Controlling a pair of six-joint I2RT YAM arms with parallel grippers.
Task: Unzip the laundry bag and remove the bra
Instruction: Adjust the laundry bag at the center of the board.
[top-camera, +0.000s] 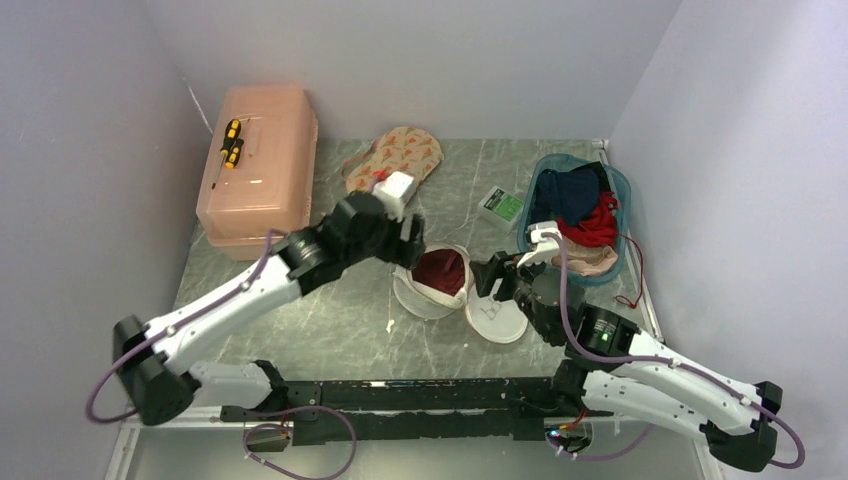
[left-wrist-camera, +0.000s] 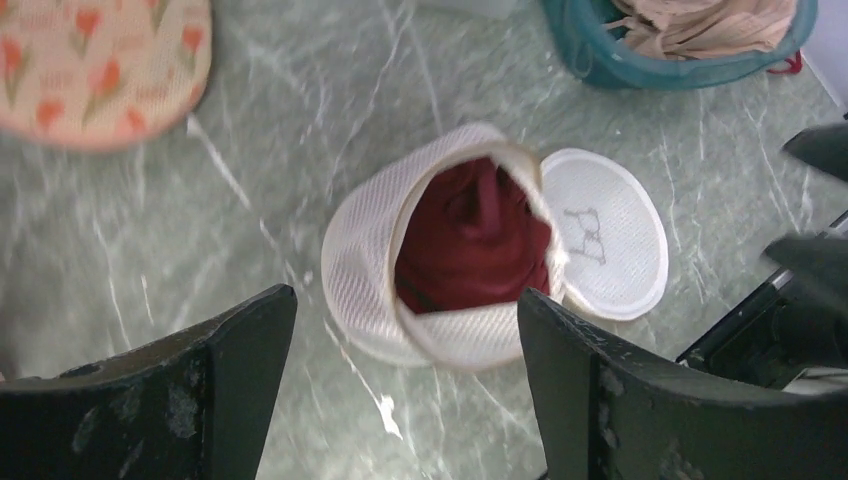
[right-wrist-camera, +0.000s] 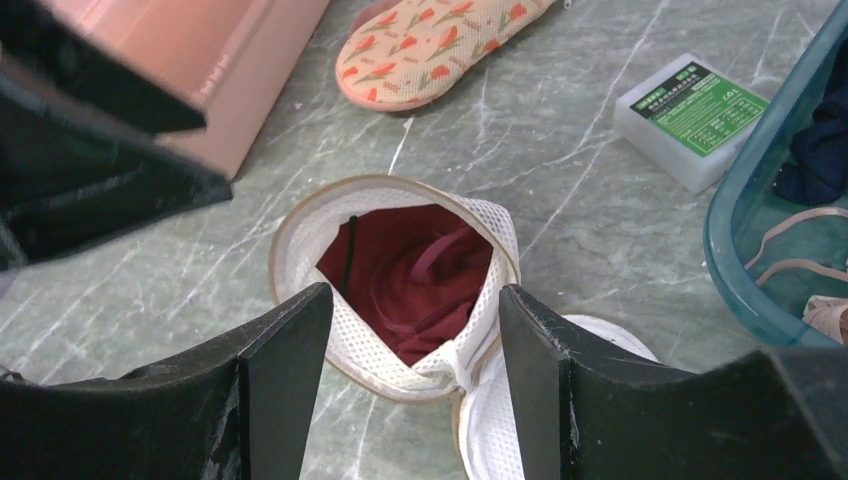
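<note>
The white mesh laundry bag (top-camera: 415, 292) stands upright mid-table, unzipped, its round lid (top-camera: 497, 316) flipped flat to the right. The dark maroon bra (top-camera: 441, 270) fills the bag's mouth. My left gripper (top-camera: 409, 238) hovers above the bag's left side, open and holding nothing. In the left wrist view its fingers flank the bag (left-wrist-camera: 365, 275) and bra (left-wrist-camera: 470, 245) from above. My right gripper (top-camera: 490, 277) stands open at the bag's right. In the right wrist view its fingers straddle the rim (right-wrist-camera: 385, 360) near the lid hinge, with the bra (right-wrist-camera: 410, 265) just ahead.
A pink lidded box (top-camera: 260, 165) with a yellow-black screwdriver (top-camera: 231, 142) on it stands back left. A teal basket (top-camera: 545, 170) of clothes sits back right. A beige patterned padded piece (top-camera: 395, 155) and a small white-green box (top-camera: 501, 206) lie behind the bag.
</note>
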